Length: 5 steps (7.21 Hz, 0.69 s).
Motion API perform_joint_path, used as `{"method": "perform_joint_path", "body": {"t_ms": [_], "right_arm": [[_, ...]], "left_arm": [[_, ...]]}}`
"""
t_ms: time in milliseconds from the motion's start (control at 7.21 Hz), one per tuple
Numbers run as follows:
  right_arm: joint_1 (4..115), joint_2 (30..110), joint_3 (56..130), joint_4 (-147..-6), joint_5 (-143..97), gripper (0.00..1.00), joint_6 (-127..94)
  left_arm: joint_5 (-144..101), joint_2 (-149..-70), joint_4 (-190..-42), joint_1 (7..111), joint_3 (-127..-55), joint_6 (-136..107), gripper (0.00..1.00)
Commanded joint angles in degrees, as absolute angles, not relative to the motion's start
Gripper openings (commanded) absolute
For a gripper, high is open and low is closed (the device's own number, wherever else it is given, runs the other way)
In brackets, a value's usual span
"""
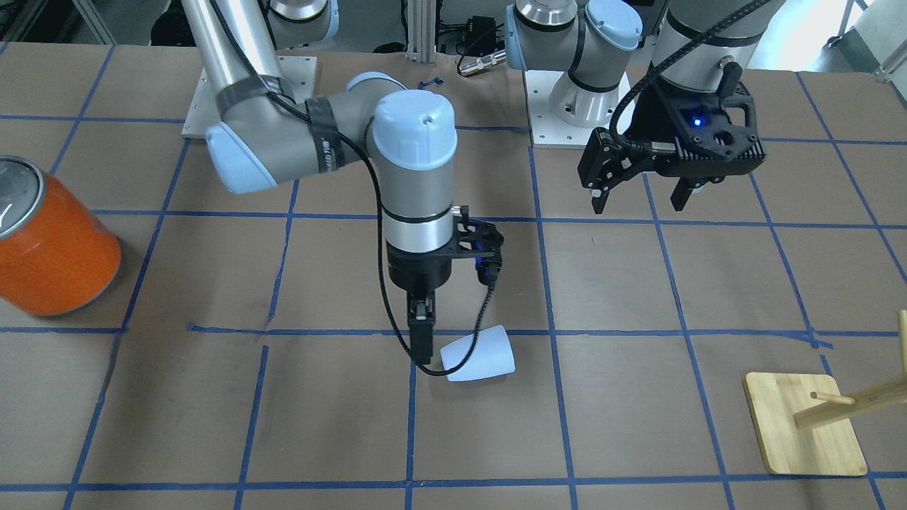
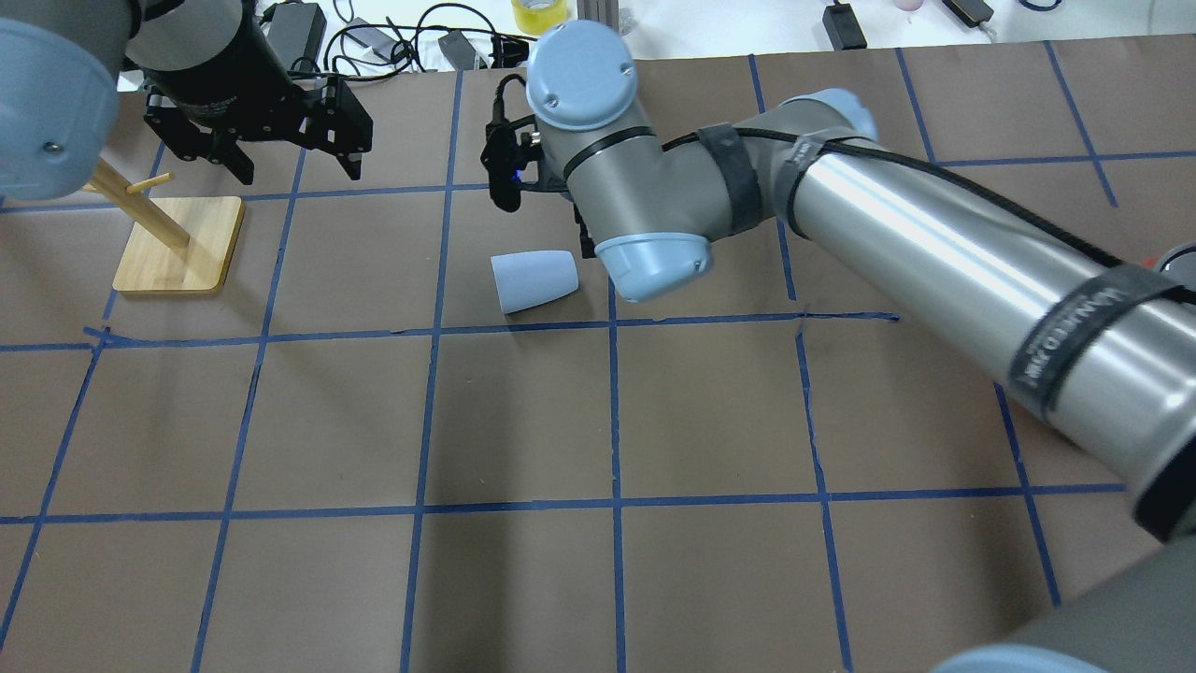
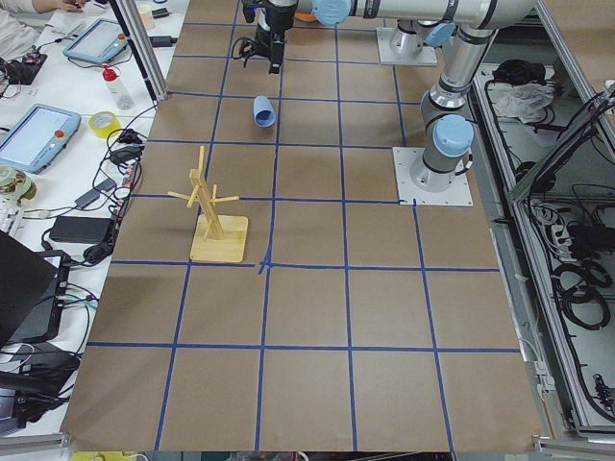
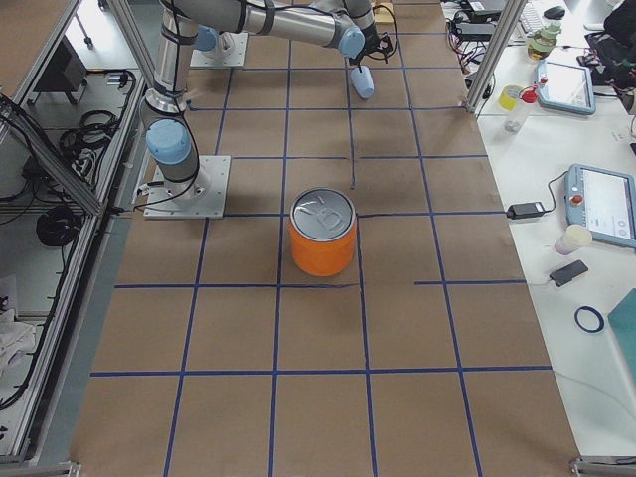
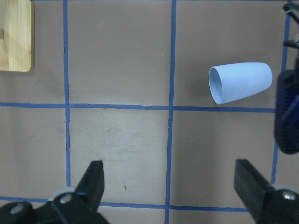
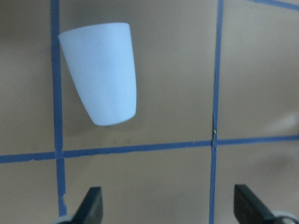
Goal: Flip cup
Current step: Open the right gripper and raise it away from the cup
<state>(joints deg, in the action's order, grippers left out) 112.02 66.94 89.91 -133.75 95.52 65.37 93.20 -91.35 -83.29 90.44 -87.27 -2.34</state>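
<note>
The pale blue-white cup [image 1: 478,354] lies on its side on the brown table, its mouth toward my left arm's side. It also shows in the overhead view [image 2: 534,280], the left wrist view [image 5: 240,82] and the right wrist view [image 6: 102,72]. My right gripper [image 1: 423,350] points down just beside the cup's closed base end. Its jaws are open and empty [image 6: 170,210], and the cup lies ahead of them, not between them. My left gripper [image 1: 638,198] hangs open and empty well above the table, away from the cup [image 5: 173,186].
A large orange can [image 1: 53,241] with a silver top stands at the table's end on my right. A wooden peg rack on a square base [image 1: 804,432] stands on my left side, near my left gripper [image 2: 177,243]. Blue tape lines grid the table.
</note>
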Motion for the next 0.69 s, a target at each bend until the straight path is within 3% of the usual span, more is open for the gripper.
{"method": "perform_joint_path", "body": {"t_ms": [0,277,555], "right_arm": [[106.11,75.21,95.0,-132.38,95.62,1.0,52.41],[99.52,78.56,95.62,-129.92,95.62,1.0,41.13],[95.39,85.31,95.54,-118.81,94.75,1.0,35.95]], "left_arm": [[93.16,-91.23,-83.23,90.44,-87.28,-2.29,1.0],[93.08,-91.23,-83.23,90.44,-87.28,-2.11,1.0],[89.94,-91.32,-83.23,90.09,-87.28,-2.11,1.0]]}}
